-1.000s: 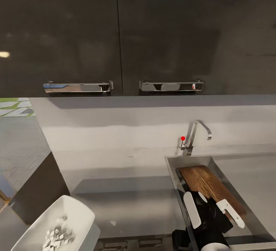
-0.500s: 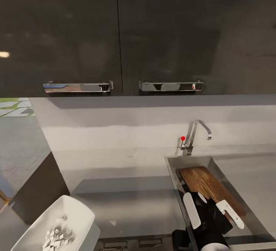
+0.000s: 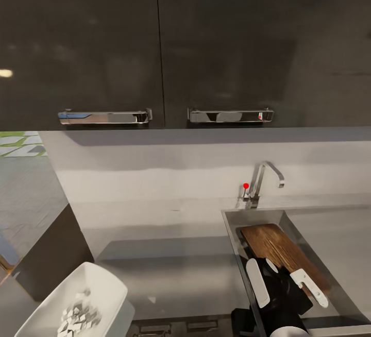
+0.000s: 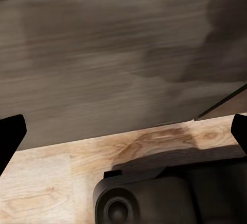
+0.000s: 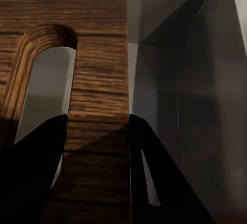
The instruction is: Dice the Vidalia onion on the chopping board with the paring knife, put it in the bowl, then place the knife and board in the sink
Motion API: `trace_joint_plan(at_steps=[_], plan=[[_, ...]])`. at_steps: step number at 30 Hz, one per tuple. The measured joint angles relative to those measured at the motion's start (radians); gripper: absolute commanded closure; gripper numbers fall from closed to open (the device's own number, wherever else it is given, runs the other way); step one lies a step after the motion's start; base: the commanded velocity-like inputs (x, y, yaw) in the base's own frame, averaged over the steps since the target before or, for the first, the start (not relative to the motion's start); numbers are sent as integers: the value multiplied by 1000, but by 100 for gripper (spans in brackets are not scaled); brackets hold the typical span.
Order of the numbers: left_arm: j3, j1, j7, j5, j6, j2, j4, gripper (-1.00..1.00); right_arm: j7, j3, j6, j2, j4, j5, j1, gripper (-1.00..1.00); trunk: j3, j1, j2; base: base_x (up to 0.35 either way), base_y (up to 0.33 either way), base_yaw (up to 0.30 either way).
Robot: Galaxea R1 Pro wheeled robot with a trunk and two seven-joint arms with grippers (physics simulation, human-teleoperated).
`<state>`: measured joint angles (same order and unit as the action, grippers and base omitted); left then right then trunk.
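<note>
Wooden chopping board sits clamped between my right gripper jaws beside its handle slot, slanting inside the sink, while my left gripper hangs wide open over floor.

My right hand reaches low at near right, its two white-faced fingers spread either side of the chopping board and closed on its handle end. My left hand hangs with dark fingertips wide apart, gripping nothing.
</note>
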<state>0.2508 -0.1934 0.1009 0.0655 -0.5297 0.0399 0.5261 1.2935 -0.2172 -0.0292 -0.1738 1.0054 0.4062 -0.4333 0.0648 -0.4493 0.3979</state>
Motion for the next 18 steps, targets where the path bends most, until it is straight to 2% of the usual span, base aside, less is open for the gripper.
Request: trace_joint_plan(at_steps=[18], plan=[[0,0,0,0,-1,0,-12,-100,2,1,0,0,2,1,0,-100,0,0,0,0,0,0]])
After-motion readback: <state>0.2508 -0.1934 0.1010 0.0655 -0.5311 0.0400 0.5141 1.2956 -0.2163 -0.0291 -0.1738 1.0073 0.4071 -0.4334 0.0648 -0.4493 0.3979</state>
